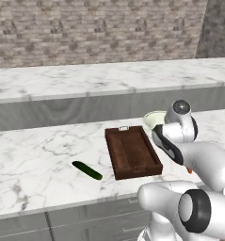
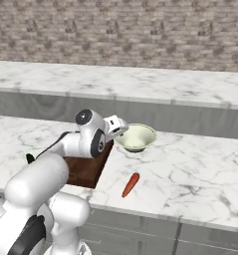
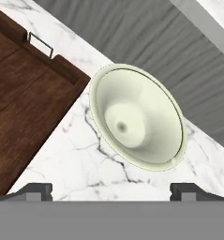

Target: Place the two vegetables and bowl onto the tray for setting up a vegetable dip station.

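The gripper (image 3: 111,190) shows in the hand view as two dark finger tips at the bottom, standing far apart with nothing between them, so it is released. It hangs above the marble counter (image 3: 80,164), beside the bowl (image 3: 138,117). The pale bowl sits upright on the counter, and its rim lies just beside the corner of the dark wooden tray (image 3: 19,103) without touching, as far as I can see. A small metal handle (image 3: 40,43) is on the short end of the tray near the bowl. A strip of bare marble lies between the finger tips and the bowl.

In the left base view the arm (image 1: 198,160) rises from the lower right and covers most of the bowl (image 1: 152,118); the gripper itself I cannot make out here. The tray (image 1: 132,151) lies with its long side running away from the counter front, and nothing lies inside it. The cucumber (image 1: 87,170) lies on the counter (image 1: 34,155) to the left of the tray, apart from it, with open marble around.

In the right base view the gripper (image 2: 116,127) hangs at the near left rim of the bowl (image 2: 136,137). The carrot (image 2: 130,185) lies alone near the front edge of the counter (image 2: 190,169), to the right of the tray (image 2: 88,169). Much free marble is to the right of the bowl.
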Robot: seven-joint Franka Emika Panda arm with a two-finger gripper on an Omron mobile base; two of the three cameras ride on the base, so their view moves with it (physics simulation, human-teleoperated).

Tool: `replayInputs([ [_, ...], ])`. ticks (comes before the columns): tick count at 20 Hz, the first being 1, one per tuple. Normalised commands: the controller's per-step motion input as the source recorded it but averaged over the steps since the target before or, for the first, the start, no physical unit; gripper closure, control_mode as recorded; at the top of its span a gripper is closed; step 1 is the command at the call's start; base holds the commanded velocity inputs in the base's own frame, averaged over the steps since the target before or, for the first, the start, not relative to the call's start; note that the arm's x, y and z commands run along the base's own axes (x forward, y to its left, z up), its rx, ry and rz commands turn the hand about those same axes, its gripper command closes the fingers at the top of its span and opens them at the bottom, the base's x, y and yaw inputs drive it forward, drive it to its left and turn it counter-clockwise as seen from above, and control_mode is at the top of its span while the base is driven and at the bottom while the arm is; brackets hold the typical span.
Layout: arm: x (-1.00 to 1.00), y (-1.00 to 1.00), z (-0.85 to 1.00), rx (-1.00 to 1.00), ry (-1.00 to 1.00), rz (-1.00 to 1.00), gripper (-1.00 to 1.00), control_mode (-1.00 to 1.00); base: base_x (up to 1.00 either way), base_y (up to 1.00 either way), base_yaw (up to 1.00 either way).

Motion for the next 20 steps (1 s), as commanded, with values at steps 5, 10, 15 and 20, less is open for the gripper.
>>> replayInputs([
  [5,0.06,0.00,-0.15,-0.02,0.06,0.02,-1.00,-1.00,0.00,0.00,0.00],
  [10,0.13,0.00,-0.16,0.00,0.10,0.06,-1.00,-1.00,0.00,0.00,0.00],
  [15,0.15,-0.06,-0.08,0.00,0.09,0.11,-1.00,-1.00,0.00,0.00,0.00],
  [20,0.13,-0.09,-0.01,0.00,0.10,0.12,-1.00,-1.00,0.00,0.00,0.00],
])
